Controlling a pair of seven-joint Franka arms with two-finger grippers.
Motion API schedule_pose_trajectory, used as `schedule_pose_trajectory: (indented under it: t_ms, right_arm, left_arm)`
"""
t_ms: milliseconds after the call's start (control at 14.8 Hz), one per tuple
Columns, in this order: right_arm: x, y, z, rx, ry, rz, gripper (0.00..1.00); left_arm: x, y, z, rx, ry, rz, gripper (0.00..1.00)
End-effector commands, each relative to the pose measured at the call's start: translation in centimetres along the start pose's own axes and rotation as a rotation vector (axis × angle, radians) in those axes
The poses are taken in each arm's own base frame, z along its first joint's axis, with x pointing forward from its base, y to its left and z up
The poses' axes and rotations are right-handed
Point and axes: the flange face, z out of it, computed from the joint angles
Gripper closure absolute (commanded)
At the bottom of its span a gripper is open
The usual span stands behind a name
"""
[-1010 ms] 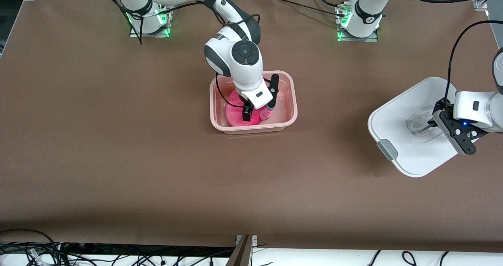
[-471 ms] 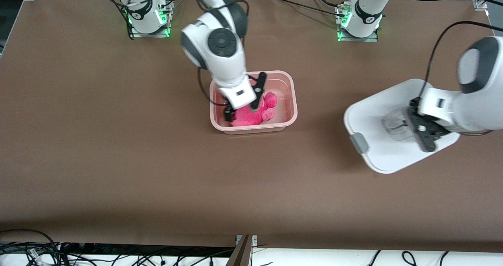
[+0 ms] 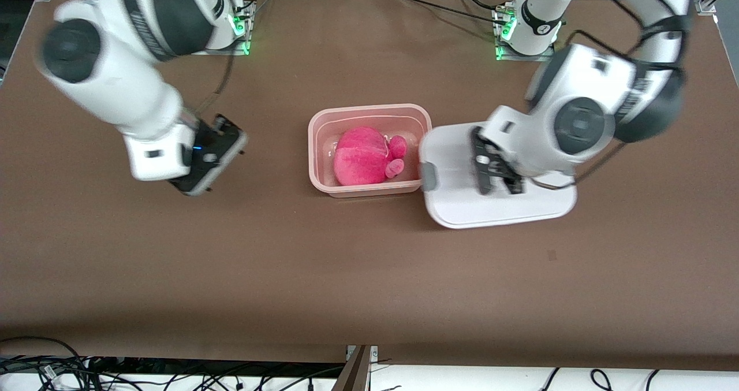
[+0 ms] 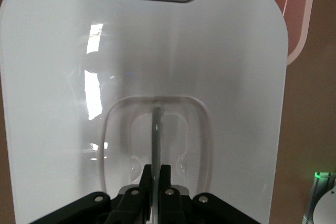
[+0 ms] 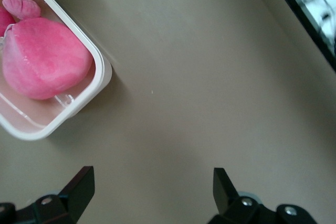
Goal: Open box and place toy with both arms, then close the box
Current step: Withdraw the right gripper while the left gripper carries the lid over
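Observation:
The box [image 3: 369, 110] stands open mid-table, with the pink toy [image 3: 361, 163] lying inside it. My left gripper [image 3: 496, 174] is shut on the clear handle [image 4: 156, 129] of the white lid [image 3: 496, 209]. It holds the lid in the air beside the box, at the left arm's end of the box, and the lid's grey clip [image 3: 428, 177] is at the box's rim. My right gripper [image 3: 208, 163] is open and holds nothing, over bare table toward the right arm's end. The right wrist view shows the toy [image 5: 42, 61] in the box [image 5: 79, 108], away from the gripper [image 5: 152, 187].
The brown table [image 3: 369, 275] carries only the box. The two arm bases [image 3: 528, 33] stand along its edge farthest from the front camera. Cables [image 3: 58, 368] hang past the nearest edge.
My right gripper has come up out of the box, leaving the toy there, and swung toward the right arm's end. My left arm has carried the lid from its end up to the box.

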Motion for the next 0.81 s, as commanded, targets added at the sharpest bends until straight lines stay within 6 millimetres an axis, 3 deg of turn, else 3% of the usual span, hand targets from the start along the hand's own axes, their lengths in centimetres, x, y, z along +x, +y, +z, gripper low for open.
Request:
schedule_pose_trajectory:
  t_ms: [0, 202, 471, 741]
  right_arm:
    - [-4.3, 1.3, -3.8, 0.028, -0.003, 0.098, 0.0]
    - [-7.2, 2.5, -5.4, 0.037, -0.019, 0.274, 0.0]
    - [-11.1, 1.3, -8.3, 0.029, -0.034, 0.527, 0.0]
    - [-15.3, 1.6, -9.0, -0.006, -0.071, 0.557, 0.0]
  left_arm:
    - [8.8, 3.8, 2.0, 0.037, 0.029, 0.019, 1.0]
    - [14.9, 7.0, 4.7, 0.052, 0.04, 0.008, 1.0]
    - [20.4, 11.3, 7.2, 0.06, 0.041, -0.071, 1.0]
    - [22.5, 12.3, 9.0, 0.07, 0.056, -0.098, 1.0]
